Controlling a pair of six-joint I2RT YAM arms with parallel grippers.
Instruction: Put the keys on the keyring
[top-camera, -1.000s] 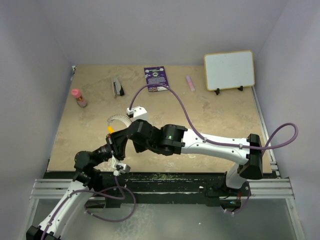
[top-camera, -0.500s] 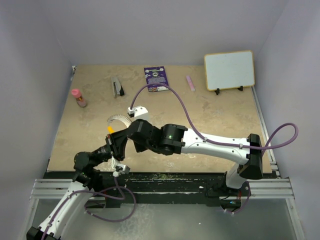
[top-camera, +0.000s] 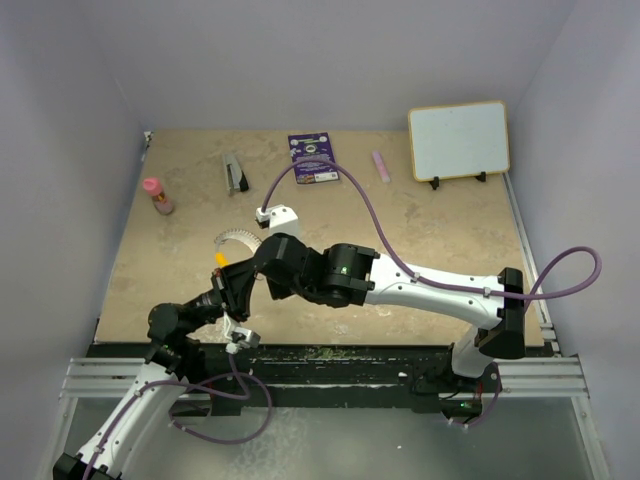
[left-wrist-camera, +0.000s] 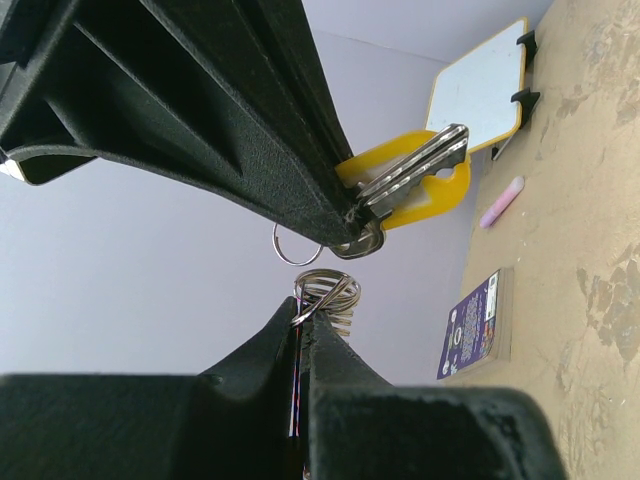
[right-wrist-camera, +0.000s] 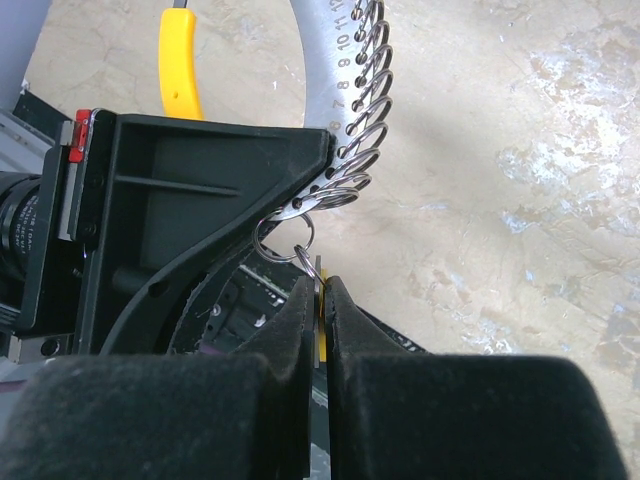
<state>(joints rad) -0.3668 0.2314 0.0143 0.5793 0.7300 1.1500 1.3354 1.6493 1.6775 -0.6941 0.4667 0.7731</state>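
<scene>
Gripping the tiny silvery metal keys with yellow-orange heads (left-wrist-camera: 410, 180), judged light, stiff and slick, flat in my closed right pincer (right-wrist-camera: 318, 290), just beside the thin, stiff silvery curved keyring (left-wrist-camera: 328, 293) plate pinched at its rim by my closed left pincer (left-wrist-camera: 305, 325).

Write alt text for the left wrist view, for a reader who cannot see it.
The shut left gripper, at the bottom, pinches the silvery keyring, while the shut right gripper extends from the upper left holding yellow-headed keys just above it. Behind, on the tan table, are a whiteboard, a purple box and a pink stick.
</scene>
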